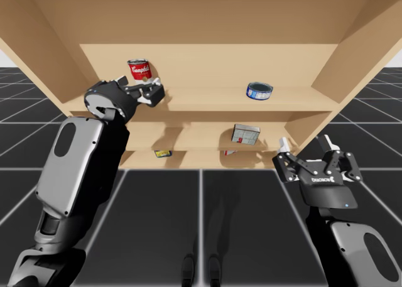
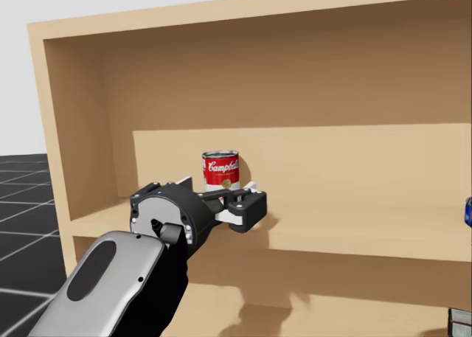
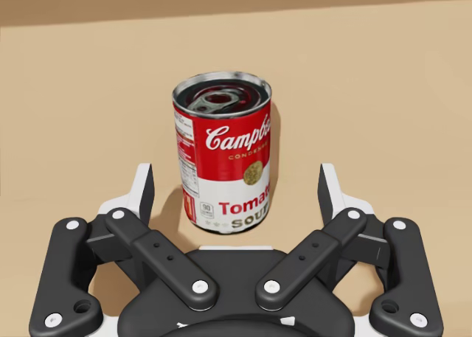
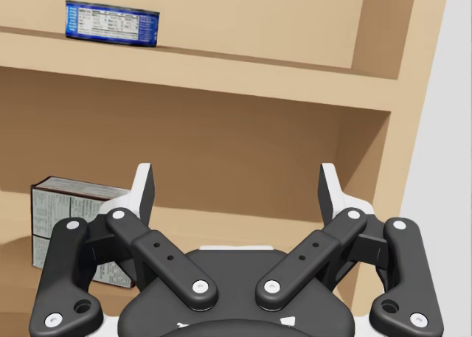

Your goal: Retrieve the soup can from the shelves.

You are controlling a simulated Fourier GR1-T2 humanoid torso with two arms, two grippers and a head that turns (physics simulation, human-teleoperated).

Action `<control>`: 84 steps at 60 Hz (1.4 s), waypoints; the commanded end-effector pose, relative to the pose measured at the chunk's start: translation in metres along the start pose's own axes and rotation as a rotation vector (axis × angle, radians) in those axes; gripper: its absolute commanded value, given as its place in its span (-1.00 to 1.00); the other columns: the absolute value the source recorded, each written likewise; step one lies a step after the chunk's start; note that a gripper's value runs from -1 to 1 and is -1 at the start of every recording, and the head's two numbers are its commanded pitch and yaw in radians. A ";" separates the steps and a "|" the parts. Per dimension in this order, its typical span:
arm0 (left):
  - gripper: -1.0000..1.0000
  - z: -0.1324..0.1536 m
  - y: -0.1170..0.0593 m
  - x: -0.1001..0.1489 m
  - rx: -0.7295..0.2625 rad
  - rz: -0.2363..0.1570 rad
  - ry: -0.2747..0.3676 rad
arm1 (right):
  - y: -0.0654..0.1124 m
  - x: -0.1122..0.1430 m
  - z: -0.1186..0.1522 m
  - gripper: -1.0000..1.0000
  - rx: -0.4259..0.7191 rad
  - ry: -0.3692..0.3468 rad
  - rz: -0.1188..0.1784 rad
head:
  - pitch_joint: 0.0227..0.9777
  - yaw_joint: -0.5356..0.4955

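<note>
The approach is nearly done and the grasp has not begun. The soup can (image 3: 223, 160) stands upright on the upper shelf (image 1: 207, 98), toward its left end. My left claw (image 2: 247, 200) is level with it and spread wide. In the left wrist view the can sits in line with the gap between the 2 fingers (image 3: 142, 192), and neither one touches it. The hold is released, not grasping.

I judge the next move to be a short push forward until the can's body is fully between the fingers. Then comes a squeeze on its sides, and after that a pull straight back out of the shelves. The smooth, round metal wall could slip or tip if the fingers close off-centre, so a low, centred grip looks safest.

The can is a plain cylinder with a glossy red-and-white paper label and a shiny ring-pull lid. The shelves are matte pale wood with flat boards.

My right claw (image 1: 314, 150) hangs released in front of the right end of the shelves. A flat blue tin (image 1: 259, 90) rests on the upper shelf well to the can's right. A grey box (image 1: 245, 134) sits on the shelf below.
</note>
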 end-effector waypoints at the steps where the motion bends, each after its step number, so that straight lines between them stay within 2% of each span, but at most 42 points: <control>1: -1.00 -0.014 -0.003 0.001 0.016 0.008 0.005 | -0.001 0.000 0.000 -1.00 -0.001 -0.001 0.001 | -0.63 0.52; 13: -1.00 -0.025 -0.005 0.007 0.039 0.014 0.004 | -0.001 0.001 0.001 -1.00 -0.002 0.000 -0.001 | -0.63 0.51; 17: -1.00 -0.029 -0.005 0.007 0.053 -0.002 0.002 | -0.001 0.001 0.001 -1.00 -0.001 0.001 -0.001 | -0.62 0.51; 24: -1.00 -0.035 -0.004 0.004 0.065 0.004 0.011 | -0.001 0.001 0.001 -1.00 -0.001 0.001 -0.002 | -0.62 0.51; 28: -0.47 -0.037 -0.003 0.001 0.074 0.002 0.016 | -0.001 0.001 0.001 -1.00 -0.001 0.002 -0.002 | -0.62 0.51; 29: -0.12 -0.038 -0.002 0.000 0.077 0.001 0.018 | -0.001 0.001 0.001 -1.00 -0.001 0.002 -0.002 | -0.62 0.50; 30: 0.00 -0.039 -0.002 0.000 0.078 0.002 0.020 | -0.001 0.001 0.001 -1.00 0.000 0.002 -0.002 | -0.62 0.50; 32: 0.56 -0.039 -0.002 -0.002 0.080 0.004 0.022 | -0.001 0.000 0.001 -1.00 0.000 0.003 -0.002 | -0.62 0.50; 33: 0.72 -0.040 -0.002 -0.002 0.081 0.003 0.023 | -0.001 0.000 0.001 -1.00 0.000 0.003 -0.001 | -0.62 0.50; 36: 0.94 -0.040 -0.002 -0.004 0.080 -0.002 0.024 | -0.001 0.000 0.001 -1.00 0.000 0.003 -0.002 | -0.61 0.50; 51: 1.00 -0.026 -0.001 -0.003 0.068 -0.018 -0.004 | -0.002 0.000 0.001 -1.00 -0.003 0.003 -0.003 | -0.61 0.49; 56: 1.00 -0.014 0.002 -0.007 0.068 -0.048 -0.030 | -0.002 0.000 0.001 -1.00 -0.005 0.002 -0.003 | -0.61 0.48; 65: 1.00 0.016 0.009 -0.011 0.067 -0.075 -0.063 | -0.002 0.000 0.001 -1.00 -0.005 0.003 -0.001 | -0.60 0.49; 69: 1.00 0.034 0.011 -0.014 0.064 -0.100 -0.076 | -0.002 0.000 0.001 -1.00 -0.005 0.004 0.000 | -0.60 0.49; 84: 1.00 0.090 0.013 -0.025 0.032 -0.118 -0.093 | -0.001 -0.001 0.001 -1.00 -0.006 0.006 0.004 | -0.59 0.49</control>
